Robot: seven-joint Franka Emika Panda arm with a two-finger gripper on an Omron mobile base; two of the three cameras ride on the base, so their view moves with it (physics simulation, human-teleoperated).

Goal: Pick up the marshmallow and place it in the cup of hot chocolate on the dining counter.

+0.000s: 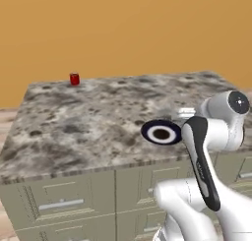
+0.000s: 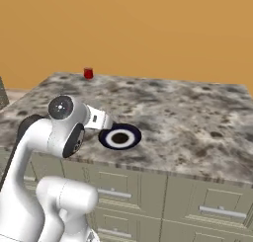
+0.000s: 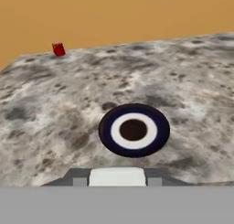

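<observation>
1. Across the middle of the left base view, the dining counter [image 1: 88,122] spreads as a mottled grey-and-brown granite slab over beige drawers [image 1: 64,200], with an orange wall [image 1: 123,28] behind it.
2. Far back, near the upper left corner of the slab, stands the cup of hot chocolate [image 1: 74,79], a small red cylinder. It sits upper left in the right base view [image 2: 88,73] and upper left in the hand view [image 3: 58,49] too.
3. A round plate [image 1: 161,133] with a dark-blue rim, a white ring and a dark centre lies near the front edge of the slab, right of centre; in the hand view it lies at the middle [image 3: 134,130].
4. At the bottom centre of the hand view, an off-white block, seemingly the marshmallow [image 3: 117,177], sits between grey finger parts.
5. The gripper [image 2: 105,120] is at the plate's left edge in the right base view, well apart from the cup; its jaws are apart by the block's width, seemingly pinching that block.
</observation>
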